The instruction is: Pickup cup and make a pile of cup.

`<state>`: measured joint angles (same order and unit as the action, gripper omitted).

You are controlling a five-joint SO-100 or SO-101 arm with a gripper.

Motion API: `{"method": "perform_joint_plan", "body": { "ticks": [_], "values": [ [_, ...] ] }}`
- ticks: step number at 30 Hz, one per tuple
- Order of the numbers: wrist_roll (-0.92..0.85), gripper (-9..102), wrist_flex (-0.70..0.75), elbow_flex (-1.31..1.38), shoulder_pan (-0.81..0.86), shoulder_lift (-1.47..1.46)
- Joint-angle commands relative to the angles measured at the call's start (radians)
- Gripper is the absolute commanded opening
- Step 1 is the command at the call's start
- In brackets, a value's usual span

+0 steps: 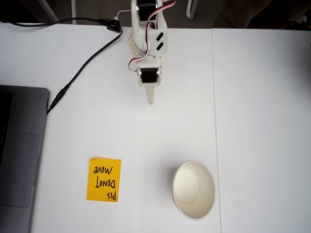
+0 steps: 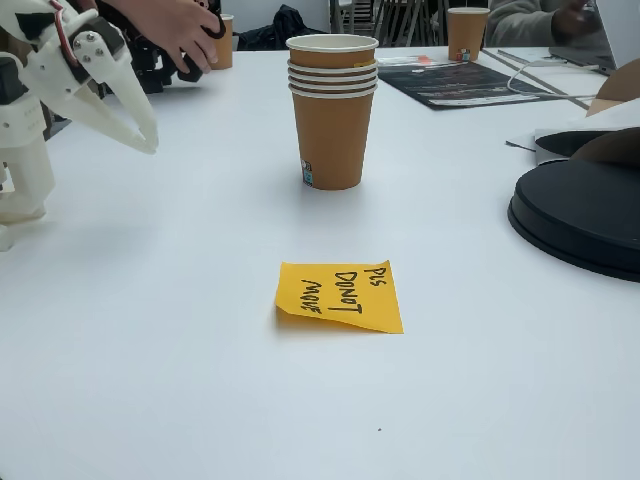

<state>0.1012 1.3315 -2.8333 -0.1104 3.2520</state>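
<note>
Brown paper cups [image 2: 332, 110] stand nested at upper centre of the white counter [image 2: 200, 400]; the white end effector [image 1: 150, 99], pressed together, holds nothing.

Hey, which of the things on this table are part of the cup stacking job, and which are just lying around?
Part of the job:
- stack of paper cups, which looks like one cup from above
- gripper

Just lying about:
- orange sticky note
- laptop
- black cable
- black round object
- far cup
</note>
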Motion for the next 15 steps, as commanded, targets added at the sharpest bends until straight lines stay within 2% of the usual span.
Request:
{"method": "perform_joint_plan", "body": {
  "ticks": [1,15],
  "values": [
    [-0.006,-7,-0.021,-0.017,-0.002,0.028],
    [0.003,-7,-0.021,-0.058,-0.002,0.034]
  ]
}}
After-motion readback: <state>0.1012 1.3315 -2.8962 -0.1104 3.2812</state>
